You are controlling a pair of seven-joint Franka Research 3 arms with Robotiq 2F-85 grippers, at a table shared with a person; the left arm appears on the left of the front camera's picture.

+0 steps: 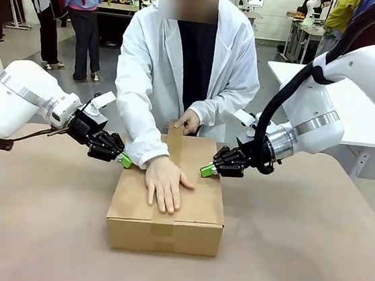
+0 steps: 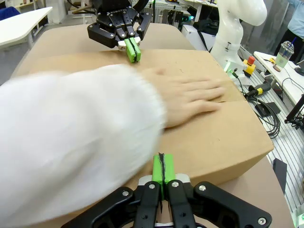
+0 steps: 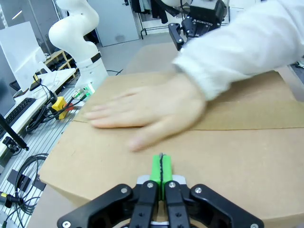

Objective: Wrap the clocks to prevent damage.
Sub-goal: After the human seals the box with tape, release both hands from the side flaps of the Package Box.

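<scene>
The bubble-wrapped bundle of clocks is out of view. A closed brown cardboard carton [image 1: 163, 236] sits mid-table with a strip of brown tape [image 1: 174, 142] along its top seam. The person's hand [image 1: 166, 182] lies flat on the lid; the other hand [image 1: 188, 121] holds the tape at the far edge. My left gripper [image 1: 125, 161] is shut and empty, with its green tips at the carton's left top edge [image 2: 163, 164]. Opposite it, my right gripper [image 1: 206, 171] is shut and empty at the right top edge [image 3: 161, 166]. Across the lid, each wrist view shows the other gripper [image 2: 133, 51].
The brown tabletop [image 1: 296, 261] has free room in front of the carton and to both sides. The person's white sleeve [image 2: 71, 142] crosses close over my left gripper. Cables and a white robot base [image 3: 78, 42] lie beyond the table's side.
</scene>
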